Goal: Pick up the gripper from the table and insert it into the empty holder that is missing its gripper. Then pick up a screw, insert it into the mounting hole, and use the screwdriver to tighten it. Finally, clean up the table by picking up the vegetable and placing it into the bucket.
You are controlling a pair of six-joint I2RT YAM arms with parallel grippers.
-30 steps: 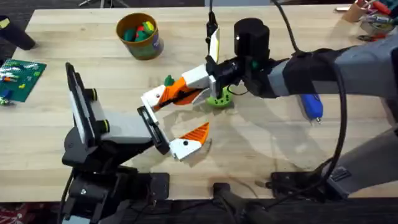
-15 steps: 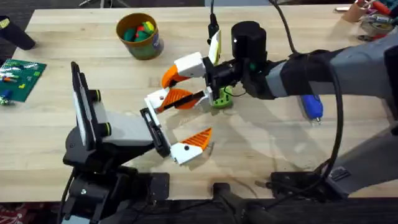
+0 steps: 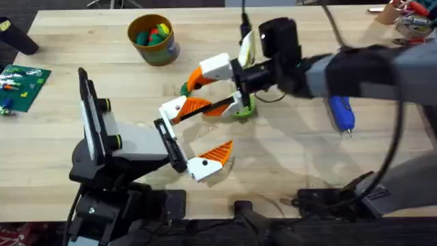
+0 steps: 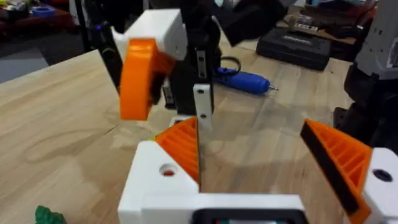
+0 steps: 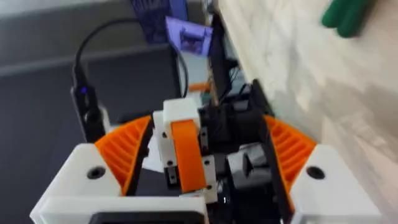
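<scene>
Light wood surface [image 3: 287, 164], dark floor at the near edge, clutter at the far corners.

Change: a second ago the right gripper [image 3: 217, 92] was pinched on the orange pad [image 3: 198, 106] at the left arm's far holder [image 3: 174, 108]. Now it is spread open and has moved back a little. One of its fingers sits above the holder and the other is down by the lime disc [image 3: 240, 109].

The pad stayed put. In the left wrist view the pad [image 4: 183, 146] sits flush against the white holder [image 4: 155, 180]. The hole in the holder's face shows reddish-orange, so no screw is in it, as far as can be told.

The left gripper [image 3: 205, 133] is wide open and holds nothing. Both of its brackets now carry orange, and it has barely moved.

Judgement: the insert step looks done and the pad has been released. It is only a press fit, so a bump could knock it out. The screw comes next, and I can't make out a screw anywhere.

- Screwdriver [image 3: 341, 113]: lying on the surface under the right forearm, untouched.
- Vegetable [image 3: 186, 89]: on the surface just behind the two grippers, not yet in the bucket.
- Bucket [image 3: 162, 53]: far left of centre, well apart from the vegetable, with coloured toys inside.
</scene>
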